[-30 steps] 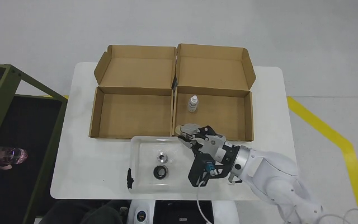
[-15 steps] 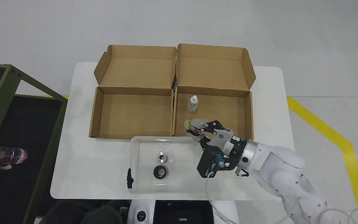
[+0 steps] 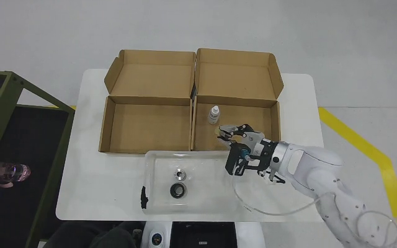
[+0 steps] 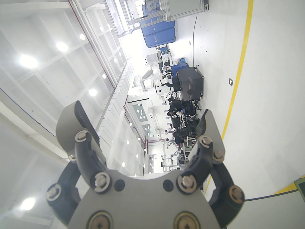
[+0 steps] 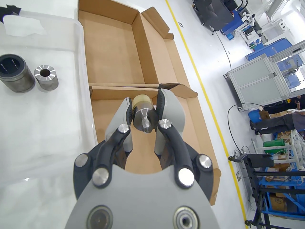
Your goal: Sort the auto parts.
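— Over the right cardboard box (image 3: 260,133), what is the right gripper (image 5: 144,98) doing?
— Pinching a threaded metal stud (image 5: 142,113), at five o'clock from the white bottle (image 3: 213,114).
— Other parts?
— A dark sleeve (image 3: 178,190) and a bright bushing (image 3: 178,173) stand in the clear bin (image 3: 167,152), at seven o'clock from the stud.
— Left gripper (image 4: 143,110)?
— Fingers spread wide.

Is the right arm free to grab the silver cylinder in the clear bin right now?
Probably not yet. The right tool is shut on a threaded part over the cardboard box, so it must release that first. Otherwise the silver cylinder stands uncovered in the open clear bin.
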`<action>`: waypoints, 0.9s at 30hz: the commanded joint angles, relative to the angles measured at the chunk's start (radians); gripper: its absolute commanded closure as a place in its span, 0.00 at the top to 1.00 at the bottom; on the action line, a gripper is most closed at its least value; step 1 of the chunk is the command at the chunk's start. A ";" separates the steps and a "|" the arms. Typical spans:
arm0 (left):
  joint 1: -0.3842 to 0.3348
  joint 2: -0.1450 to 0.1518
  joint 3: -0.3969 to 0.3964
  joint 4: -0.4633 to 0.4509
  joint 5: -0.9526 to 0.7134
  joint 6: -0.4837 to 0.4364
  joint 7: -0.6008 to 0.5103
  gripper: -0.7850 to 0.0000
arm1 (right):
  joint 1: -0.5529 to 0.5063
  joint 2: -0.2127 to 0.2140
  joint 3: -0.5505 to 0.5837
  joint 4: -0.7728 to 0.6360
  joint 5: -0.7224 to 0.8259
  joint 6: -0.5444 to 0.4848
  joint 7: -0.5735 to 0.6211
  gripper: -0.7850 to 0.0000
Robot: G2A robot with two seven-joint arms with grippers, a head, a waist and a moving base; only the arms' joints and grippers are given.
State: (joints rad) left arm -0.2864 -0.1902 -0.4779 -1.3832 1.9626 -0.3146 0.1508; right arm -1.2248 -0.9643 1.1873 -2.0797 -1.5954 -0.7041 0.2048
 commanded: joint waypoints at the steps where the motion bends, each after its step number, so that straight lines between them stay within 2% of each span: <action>1: 0.000 0.000 0.000 0.000 0.000 0.000 0.000 1.00 | 0.024 -0.002 -0.002 0.027 0.037 -0.025 0.046 0.00; 10: 0.000 0.000 0.000 0.000 0.000 0.000 0.000 1.00 | 0.151 -0.019 -0.041 0.184 0.203 -0.085 0.234 0.00; 15: 0.000 0.000 0.000 0.000 0.000 0.000 0.000 1.00 | 0.241 -0.034 -0.093 0.275 0.247 -0.094 0.346 0.00; 27: 0.000 0.000 0.000 0.000 0.000 0.000 0.000 1.00 | 0.428 -0.082 -0.238 0.512 0.346 -0.095 0.424 0.00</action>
State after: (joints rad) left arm -0.2864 -0.1902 -0.4779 -1.3832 1.9626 -0.3146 0.1508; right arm -0.8098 -1.0424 0.9603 -1.5923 -1.2554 -0.8035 0.6245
